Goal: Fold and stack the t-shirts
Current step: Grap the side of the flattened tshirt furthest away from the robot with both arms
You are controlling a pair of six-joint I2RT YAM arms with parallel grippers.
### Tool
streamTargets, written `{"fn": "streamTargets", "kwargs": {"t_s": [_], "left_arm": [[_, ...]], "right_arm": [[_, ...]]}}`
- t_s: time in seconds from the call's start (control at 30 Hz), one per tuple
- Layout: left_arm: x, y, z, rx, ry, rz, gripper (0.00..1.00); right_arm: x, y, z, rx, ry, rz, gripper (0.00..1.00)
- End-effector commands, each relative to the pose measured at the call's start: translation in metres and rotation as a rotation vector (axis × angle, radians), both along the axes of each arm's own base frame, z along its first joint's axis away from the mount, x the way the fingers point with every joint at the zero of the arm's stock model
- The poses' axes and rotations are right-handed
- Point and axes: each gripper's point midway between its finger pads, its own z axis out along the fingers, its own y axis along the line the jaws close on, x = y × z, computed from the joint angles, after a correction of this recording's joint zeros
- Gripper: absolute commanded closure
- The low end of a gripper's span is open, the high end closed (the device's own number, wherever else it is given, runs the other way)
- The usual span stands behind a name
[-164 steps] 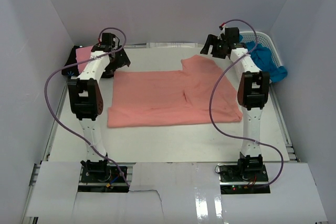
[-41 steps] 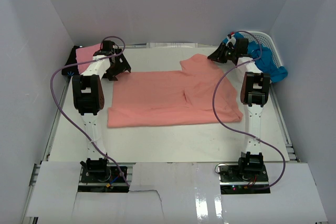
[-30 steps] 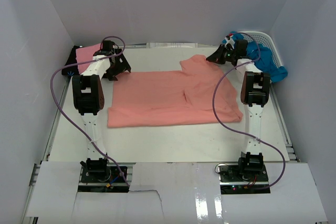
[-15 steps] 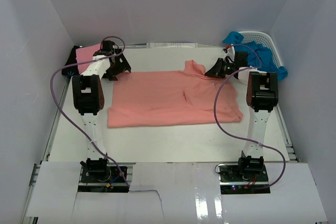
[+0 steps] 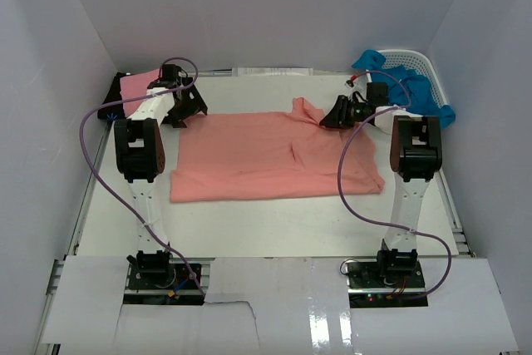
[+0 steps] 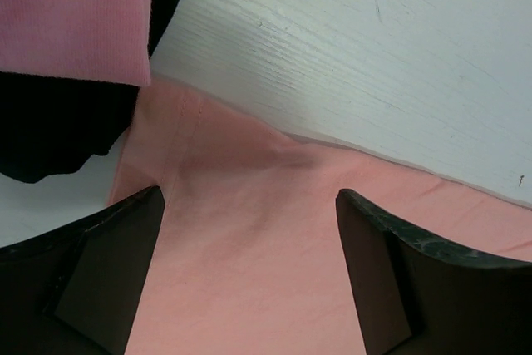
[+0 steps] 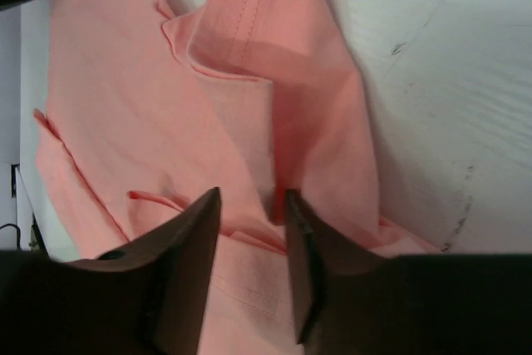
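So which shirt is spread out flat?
The salmon-coral shirt, centre; the blue ones are bunched at the basket, pink and black stacked far left.

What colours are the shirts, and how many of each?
Salmon-coral shirt: 1
Pink shirt: 1
Black shirt: 1
Blue heap in the basket: 1, shirts inside can't be counted
Total: 3 shirts and 1 blue heap

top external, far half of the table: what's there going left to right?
pink t-shirt lying on a black t-shirt → left hand → salmon-coral t-shirt spread flat → right hand → blue t-shirts spilling from the white basket
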Motion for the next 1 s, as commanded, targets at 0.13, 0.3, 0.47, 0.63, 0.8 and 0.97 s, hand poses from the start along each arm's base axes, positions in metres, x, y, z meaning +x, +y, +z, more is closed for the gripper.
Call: {"fn": "streamTargets", "kwargs": {"t_s": [0.13,0.3,0.47,0.63,0.8,0.97], "left_arm": [[0.001,-0.003,0.014,-0.005,-0.033,-0.016,0.05],[0.001,-0.003,0.015,-0.001,-0.035,-0.017,0.05],[0.002,-0.003,0.015,0.000,-0.035,-0.015,0.05],[0.001,-0.003,0.013,-0.003,-0.032,-0.016,0.05],[0.001,-0.003,0.014,-0.001,-0.032,-0.019,0.05],[0.001,-0.002,0.015,0.003,-0.034,-0.020,0.05]], "right_arm": [[0.005,0.009,0.031,0.003,-0.078,0.025,0.47],[0.024,0.009,0.052,0.013,-0.135,0.011,0.46],[0.036,0.010,0.060,0.014,-0.171,0.009,0.45],[0.047,0.016,0.063,0.034,-0.196,0.042,0.43],[0.050,0.027,0.053,0.011,-0.216,0.108,0.43],[0.037,0.029,0.054,-0.099,-0.316,0.129,0.46]]}}
